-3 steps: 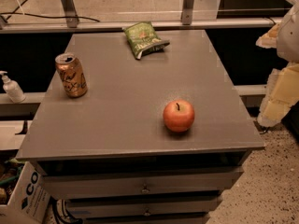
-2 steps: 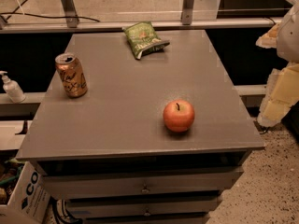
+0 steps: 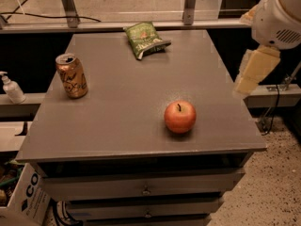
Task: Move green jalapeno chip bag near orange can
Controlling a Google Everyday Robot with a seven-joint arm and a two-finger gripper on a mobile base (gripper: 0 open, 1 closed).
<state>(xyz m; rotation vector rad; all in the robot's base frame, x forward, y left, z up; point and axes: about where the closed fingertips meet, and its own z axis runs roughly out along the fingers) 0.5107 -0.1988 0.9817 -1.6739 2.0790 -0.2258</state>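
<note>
Green crinkled foil jalapeno chip bag (image 3: 146, 40) with lighter green and red print lies flat in the camera view, well apart from the orange-gold aluminium drink can (image 3: 71, 76), beyond it and to its right on the far part of the grey flat-topped drawer cabinet (image 3: 127, 107). Can stands upright near the left edge, silver top showing, nothing touching it. Round red-orange apple (image 3: 179, 117) sits further right of the can and nearer the camera, not part of the job. White-and-cream gripper (image 3: 256, 72) hangs far right of the can, past the cabinet's right edge, nothing seen in it; it is spread wide. White pump bottle (image 3: 11, 87) stands left of the can on a lower ledge. Step in hand, as I read it: the reach for the bag, already under way. To do it well, come down from above, pinch across the bag's puffed middle since foil slips and collapses, lift clear, carry toward the can on the far side of the apple, and set down just beside the can without touching, as a knock could tip it.
</note>
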